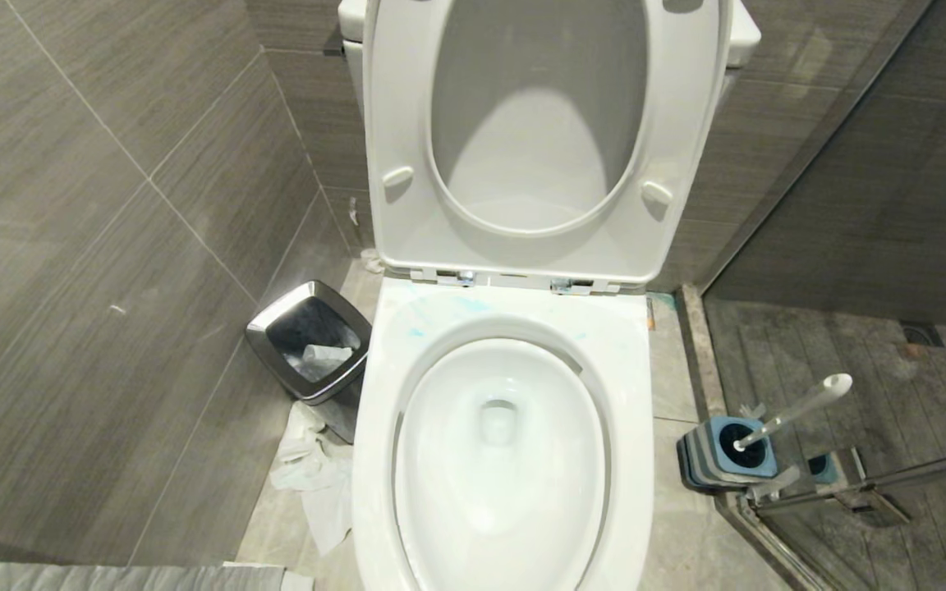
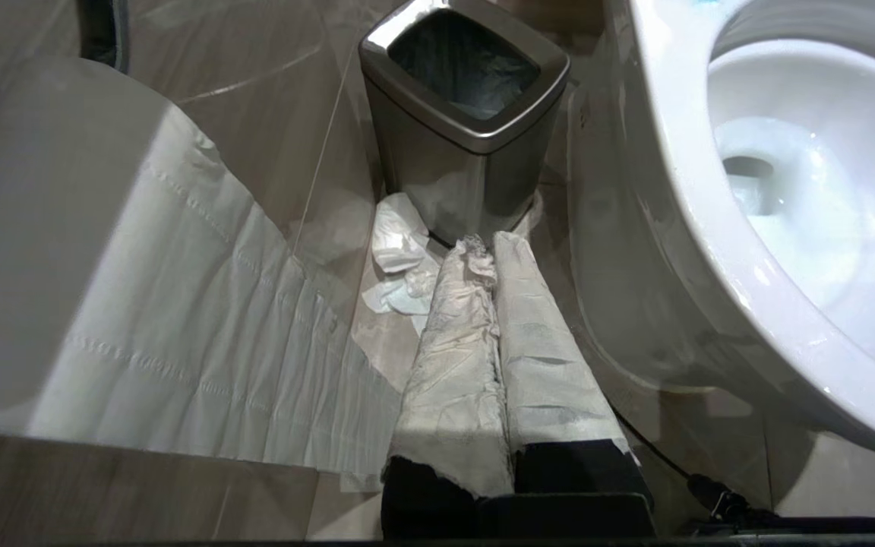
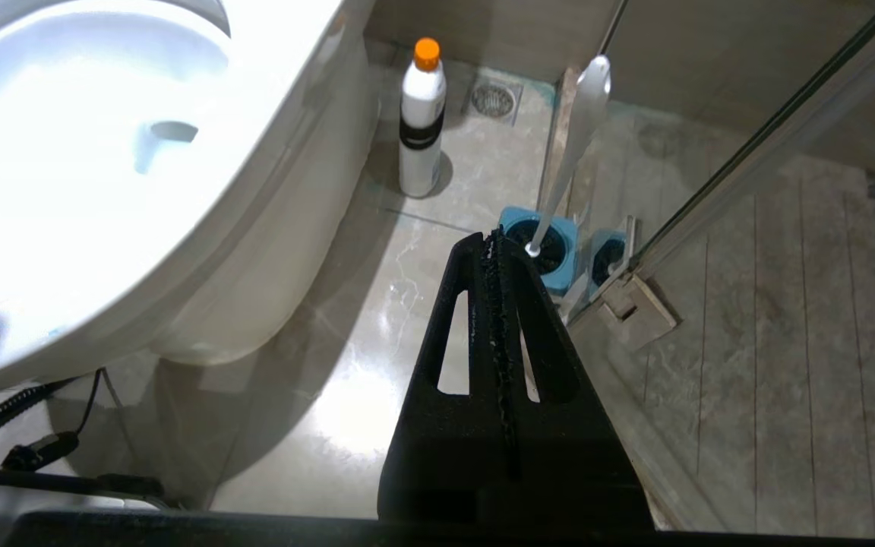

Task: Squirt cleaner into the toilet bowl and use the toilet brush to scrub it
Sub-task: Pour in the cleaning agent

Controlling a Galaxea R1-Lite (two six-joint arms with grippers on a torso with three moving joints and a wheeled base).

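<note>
Cleaner is to be fetched first, upright just beside the toilet bowl; both the right hand and the left hand are pressed together, empty, so opening precedes grasping.

I'm in a tiled bathroom: open toilet bowl at center, waste bin left, toilet brush right.

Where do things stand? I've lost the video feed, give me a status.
Both hands shut, empty: left hand near waste bin, right hand near toilet brush. Cleaner upright beside toilet bowl. Seat up, nothing blocking.
</note>
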